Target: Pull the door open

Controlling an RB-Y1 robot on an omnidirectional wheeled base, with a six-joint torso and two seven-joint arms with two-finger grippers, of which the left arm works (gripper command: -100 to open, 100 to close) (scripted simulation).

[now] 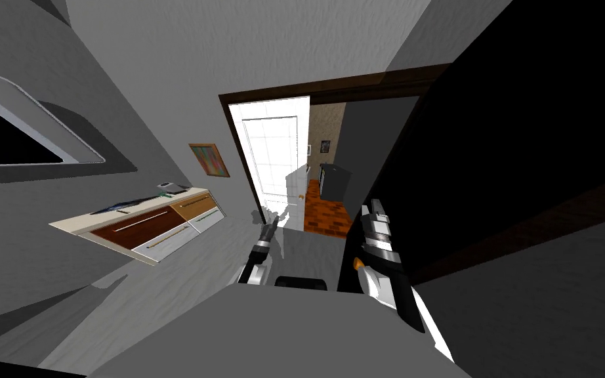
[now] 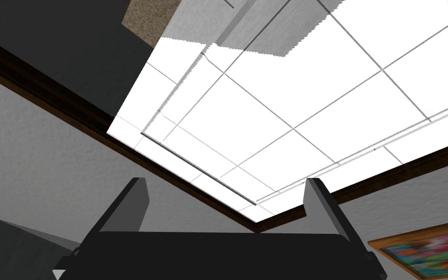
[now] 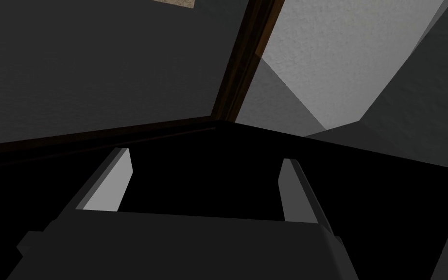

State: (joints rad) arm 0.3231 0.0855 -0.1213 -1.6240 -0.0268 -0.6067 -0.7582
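A white panelled door (image 1: 273, 157) fills the left part of a dark brown frame (image 1: 334, 84). To its right a gap shows an orange tiled floor (image 1: 326, 215), and a dark grey panel (image 1: 376, 147) stands at the gap's right side. My left gripper (image 1: 270, 226) is low in front of the white door and stands open. In the left wrist view its fingers (image 2: 138, 204) point at the door's panes (image 2: 286, 97) without touching. My right gripper (image 1: 376, 209), also open (image 3: 206, 187), is beside the dark panel's edge, facing the frame's corner (image 3: 237, 82).
A low cabinet with brown and white drawers (image 1: 157, 226) stands along the left wall. A colourful picture (image 1: 209, 159) hangs between it and the door. A black area (image 1: 531, 131) spreads to the right of the doorway. Grey floor (image 1: 183, 275) lies before the door.
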